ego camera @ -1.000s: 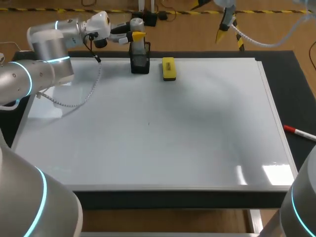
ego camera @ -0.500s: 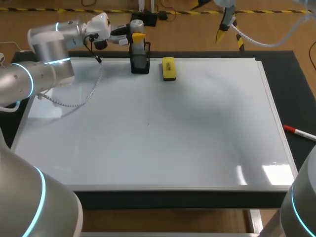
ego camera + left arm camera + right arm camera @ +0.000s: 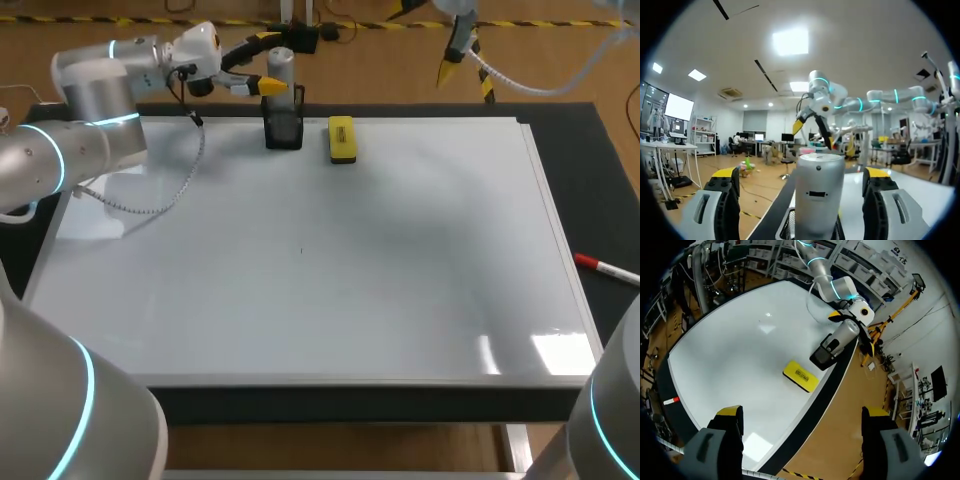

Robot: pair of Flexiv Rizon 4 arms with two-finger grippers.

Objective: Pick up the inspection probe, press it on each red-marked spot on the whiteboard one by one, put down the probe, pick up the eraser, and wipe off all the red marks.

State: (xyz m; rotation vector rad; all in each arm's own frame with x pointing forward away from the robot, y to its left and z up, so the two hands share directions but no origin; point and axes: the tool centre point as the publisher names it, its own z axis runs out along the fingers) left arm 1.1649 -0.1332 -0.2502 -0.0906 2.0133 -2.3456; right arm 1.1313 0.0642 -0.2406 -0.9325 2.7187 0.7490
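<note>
Head view: L arm comes in from the far-left corner. The left gripper (image 3: pixel 268 64) is spread wide w/ one yellow tip on each side of the inspection probe (image 3: pixel 281 62) — a silver cylinder standing upright in a black holder (image 3: pixel 284 130) at the far edge of the whiteboard (image 3: pixel 300 320). Left wrist view agrees: the probe sits between the fingers (image 3: pixel 722 200) w/ a gap on both sides, so no grip on it. The yellow eraser (image 3: pixel 341 139) lies flat on the board just beside the holder, on its right, not touching. Up high near the far edge, right of the eraser, the right gripper (image 3: pixel 802 412) hangs w/ fingers wide apart, holding nothing. A red-tipped marker (image 3: pixel 605 267) lies on the black mat (image 3: pixel 610 180) off the board's right edge. Tiny dark speck (image 3: pixel 301 251) near board centre — can't tell what it is.
</note>
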